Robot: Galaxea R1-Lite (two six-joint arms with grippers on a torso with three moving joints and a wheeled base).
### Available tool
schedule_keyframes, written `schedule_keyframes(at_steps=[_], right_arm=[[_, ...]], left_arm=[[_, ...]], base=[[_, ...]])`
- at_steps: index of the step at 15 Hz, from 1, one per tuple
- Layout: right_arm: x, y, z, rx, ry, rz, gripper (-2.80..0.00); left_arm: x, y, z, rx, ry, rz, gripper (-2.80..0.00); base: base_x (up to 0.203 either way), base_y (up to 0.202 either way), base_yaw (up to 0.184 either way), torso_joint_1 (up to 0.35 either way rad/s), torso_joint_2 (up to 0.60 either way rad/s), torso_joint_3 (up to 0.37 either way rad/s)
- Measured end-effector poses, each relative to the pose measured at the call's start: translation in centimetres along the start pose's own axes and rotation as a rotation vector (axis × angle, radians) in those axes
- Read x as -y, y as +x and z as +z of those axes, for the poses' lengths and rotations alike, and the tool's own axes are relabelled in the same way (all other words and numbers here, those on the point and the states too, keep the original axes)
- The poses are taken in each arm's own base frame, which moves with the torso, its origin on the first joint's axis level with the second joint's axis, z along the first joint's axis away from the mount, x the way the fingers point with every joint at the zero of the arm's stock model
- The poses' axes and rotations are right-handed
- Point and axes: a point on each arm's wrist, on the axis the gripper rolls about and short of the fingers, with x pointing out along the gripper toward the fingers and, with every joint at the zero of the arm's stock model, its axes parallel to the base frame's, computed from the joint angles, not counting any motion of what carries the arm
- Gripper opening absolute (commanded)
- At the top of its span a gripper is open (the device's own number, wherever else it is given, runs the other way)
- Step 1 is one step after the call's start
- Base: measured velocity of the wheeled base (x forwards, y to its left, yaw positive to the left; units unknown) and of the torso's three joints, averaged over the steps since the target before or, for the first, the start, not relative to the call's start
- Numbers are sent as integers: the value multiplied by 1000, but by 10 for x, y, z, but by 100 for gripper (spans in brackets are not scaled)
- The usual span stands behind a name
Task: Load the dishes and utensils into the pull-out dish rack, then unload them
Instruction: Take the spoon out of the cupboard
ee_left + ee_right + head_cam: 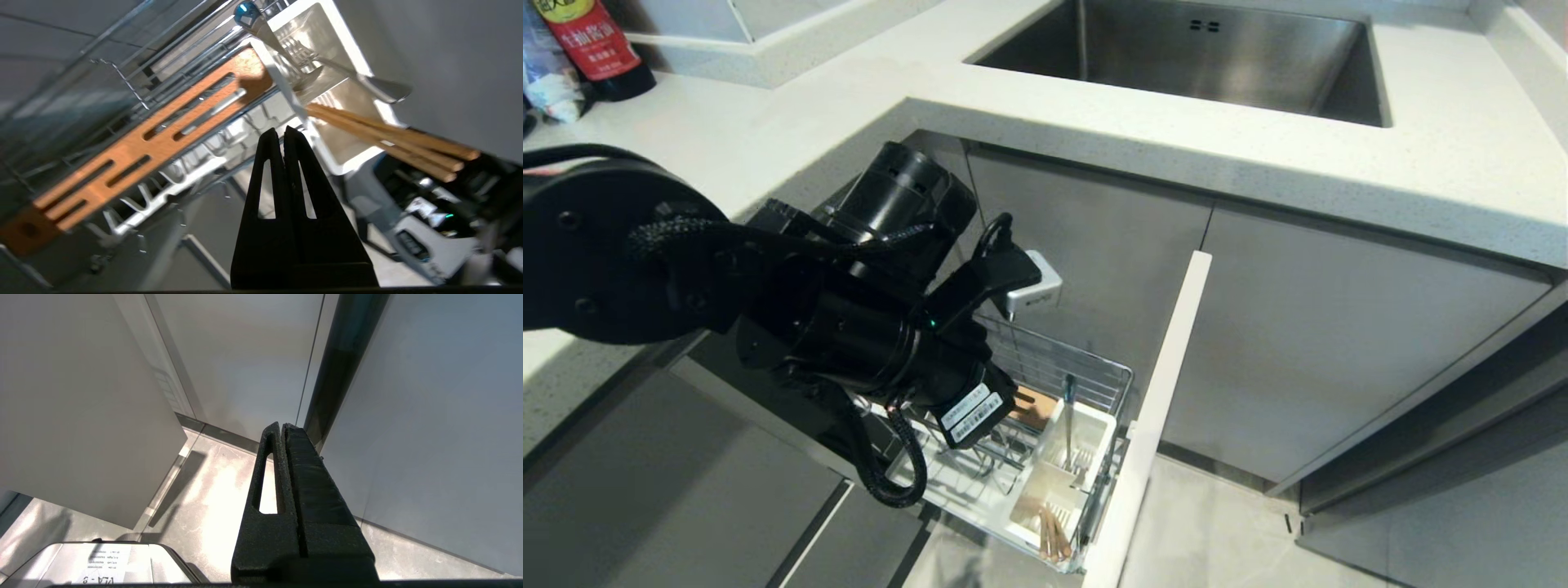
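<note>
Below the white counter (1437,163) with its steel sink (1201,57), the left arm (768,302) fills much of the head view and hides most of the pull-out dish rack (1094,367). Only the rack's far end shows past it: chrome wire sides, a patch of white tray, and the narrow cabinet front (1160,408) standing edge-on. No plate or bowl can be made out in the part of the rack that is in view.

The left gripper (284,134) itself is concealed behind the wrist in the head view. The left wrist view shows its jaws pressed together on nothing, hovering over the rack near the white utensil caddy (347,159), apart from it. That view is blurred at the edges, so the wires on the far side smear.

The slotted wooden strip (143,143) runs along the rack, orange-brown with long cut-outs. In the caddy the chopsticks (392,143) lean out of 1 compartment, several pale wooden sticks side by side. The fork (302,53) stands in the next compartment, slim and silver.

The right gripper (282,430) hangs beside plain cabinet panels above the floor, jaws clenched and empty.
</note>
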Motion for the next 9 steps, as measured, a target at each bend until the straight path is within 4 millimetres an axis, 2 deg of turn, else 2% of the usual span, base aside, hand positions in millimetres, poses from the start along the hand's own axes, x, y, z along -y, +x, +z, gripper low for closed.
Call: schedule_keyframes(at_steps=[4, 9], right_arm=[[0, 0, 0, 0, 0, 0, -280], [0, 0, 0, 0, 0, 0, -280]], left_arm=[[-7, 13, 7, 36, 26, 12, -280], [-8, 47, 15, 35, 13, -1, -280]], base=[[0, 0, 0, 0, 0, 0], [0, 0, 0, 0, 0, 0]])
